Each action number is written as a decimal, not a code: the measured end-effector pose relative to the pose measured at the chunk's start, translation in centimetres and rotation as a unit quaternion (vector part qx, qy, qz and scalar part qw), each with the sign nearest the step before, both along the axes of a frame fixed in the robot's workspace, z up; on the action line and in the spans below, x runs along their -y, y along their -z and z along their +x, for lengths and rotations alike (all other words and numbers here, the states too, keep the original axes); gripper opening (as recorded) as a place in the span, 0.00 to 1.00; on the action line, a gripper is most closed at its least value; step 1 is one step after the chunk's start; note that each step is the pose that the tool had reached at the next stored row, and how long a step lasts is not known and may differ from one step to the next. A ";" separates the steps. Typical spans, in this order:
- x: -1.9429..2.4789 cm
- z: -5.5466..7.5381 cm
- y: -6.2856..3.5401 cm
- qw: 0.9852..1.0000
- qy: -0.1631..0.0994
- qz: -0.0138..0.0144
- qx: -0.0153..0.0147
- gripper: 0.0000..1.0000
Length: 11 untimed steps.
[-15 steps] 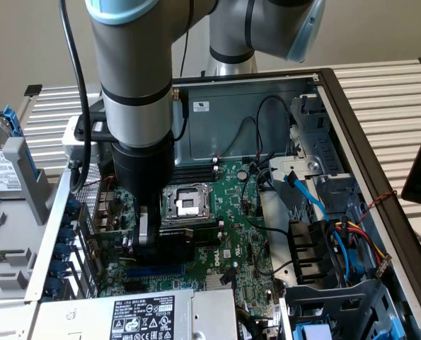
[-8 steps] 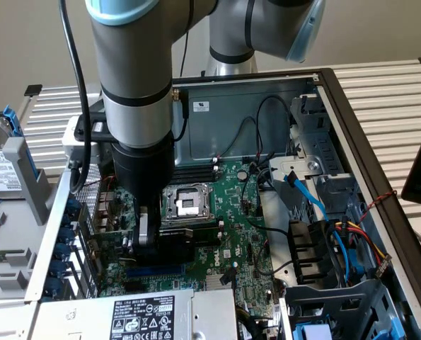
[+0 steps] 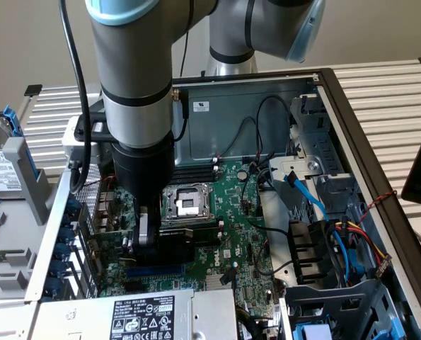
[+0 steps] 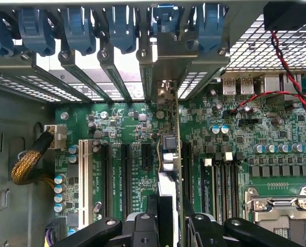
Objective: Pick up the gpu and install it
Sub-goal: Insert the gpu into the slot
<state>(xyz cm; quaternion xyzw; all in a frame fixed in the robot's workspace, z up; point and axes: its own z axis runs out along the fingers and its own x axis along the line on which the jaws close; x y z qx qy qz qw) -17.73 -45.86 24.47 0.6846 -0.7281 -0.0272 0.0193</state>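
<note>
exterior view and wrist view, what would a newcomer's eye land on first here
The big grey robot arm draws the eye first, its end down inside the open computer case at the exterior view's left. In the wrist view, the gpu stands edge-on, gripped by the gripper over the expansion slots of the green motherboard. A row of blue slot latches lines the case wall beyond it.

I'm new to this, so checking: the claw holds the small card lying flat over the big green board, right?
Not lying flat. The wrist view shows the gpu standing on edge in the claw, over the big green board.
</note>
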 end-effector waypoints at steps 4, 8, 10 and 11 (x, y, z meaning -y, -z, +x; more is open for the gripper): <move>-0.01 0.0 0.05 1.000 0.000 0.000 0.000 0.28; 0.00 0.0 0.05 1.000 0.000 0.000 0.000 0.28; 0.02 0.0 0.06 1.000 0.000 0.000 0.000 0.28; 0.02 0.0 0.06 1.000 0.000 0.000 0.000 0.28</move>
